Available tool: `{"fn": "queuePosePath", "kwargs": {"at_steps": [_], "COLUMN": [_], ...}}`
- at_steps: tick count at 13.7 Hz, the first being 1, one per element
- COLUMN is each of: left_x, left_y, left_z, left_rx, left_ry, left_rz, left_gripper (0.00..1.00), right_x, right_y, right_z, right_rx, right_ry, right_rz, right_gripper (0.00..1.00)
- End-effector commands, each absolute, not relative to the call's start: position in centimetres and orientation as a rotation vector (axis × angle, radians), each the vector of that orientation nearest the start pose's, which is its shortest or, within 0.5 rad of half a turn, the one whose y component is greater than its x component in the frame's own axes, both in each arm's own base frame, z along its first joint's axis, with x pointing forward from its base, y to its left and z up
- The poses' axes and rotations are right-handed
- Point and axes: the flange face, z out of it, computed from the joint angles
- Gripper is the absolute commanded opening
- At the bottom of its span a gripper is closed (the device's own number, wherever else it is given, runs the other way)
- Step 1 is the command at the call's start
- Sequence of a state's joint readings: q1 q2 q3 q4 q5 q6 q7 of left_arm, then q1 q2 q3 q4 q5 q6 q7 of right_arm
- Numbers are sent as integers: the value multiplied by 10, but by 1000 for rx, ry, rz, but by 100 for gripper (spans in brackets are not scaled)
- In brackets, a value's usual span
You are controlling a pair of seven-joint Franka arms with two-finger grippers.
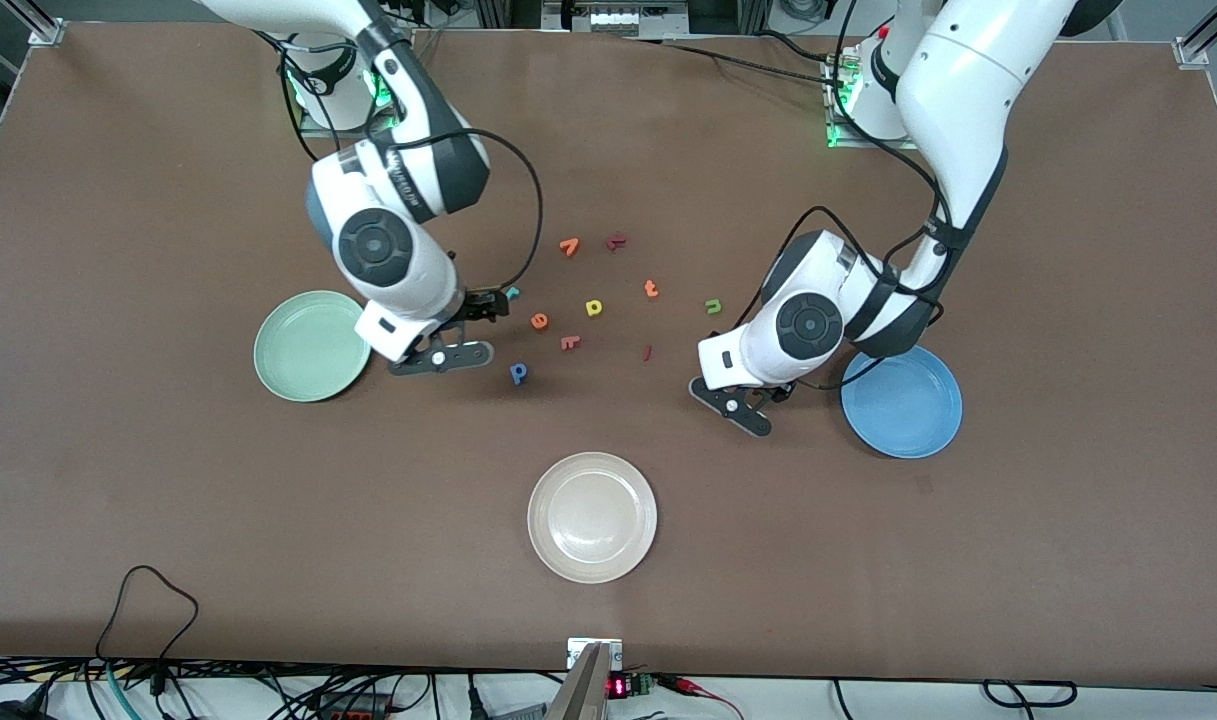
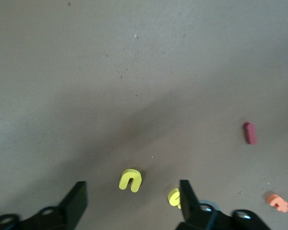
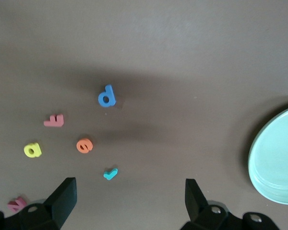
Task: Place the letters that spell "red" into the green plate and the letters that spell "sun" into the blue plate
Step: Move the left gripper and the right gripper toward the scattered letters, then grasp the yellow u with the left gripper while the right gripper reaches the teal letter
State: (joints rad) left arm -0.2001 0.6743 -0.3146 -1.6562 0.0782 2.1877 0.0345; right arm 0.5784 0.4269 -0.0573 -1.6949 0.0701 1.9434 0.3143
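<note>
My left gripper hangs low over the table beside the blue plate, jaws open. The yellow u lies between its fingers, touching neither. The yellow s lies half hidden by one finger. The dark green n lies nearby. My right gripper is open beside the green plate, with the teal r lying just ahead of its open fingers. The orange e and the blue d-shaped letter lie close by on the table. Both plates hold nothing.
A cream-white plate sits nearer the front camera, midway along the table. Among the letters lie a yellow d-shaped letter, an orange t, an orange v and dark red pieces.
</note>
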Motion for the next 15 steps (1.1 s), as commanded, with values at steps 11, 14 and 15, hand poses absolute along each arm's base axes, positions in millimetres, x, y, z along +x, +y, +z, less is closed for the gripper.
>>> {"fn": "queuePosePath", "kwargs": {"at_steps": [11, 14, 15], "left_x": [580, 579, 577], "left_y": [-300, -302, -304], "left_z": [173, 167, 161], "left_rx": [-3045, -3037, -3026], "left_ry": [937, 951, 968], "left_rz": [309, 300, 296], "left_gripper": [64, 58, 58], "right_x": [500, 489, 485], "right_y": [351, 351, 355], "right_z": [266, 252, 249], "right_rx": [-3219, -3223, -3219], "right_ry": [-438, -455, -472], "right_rz": [470, 515, 514], "right_gripper": [84, 65, 63]}}
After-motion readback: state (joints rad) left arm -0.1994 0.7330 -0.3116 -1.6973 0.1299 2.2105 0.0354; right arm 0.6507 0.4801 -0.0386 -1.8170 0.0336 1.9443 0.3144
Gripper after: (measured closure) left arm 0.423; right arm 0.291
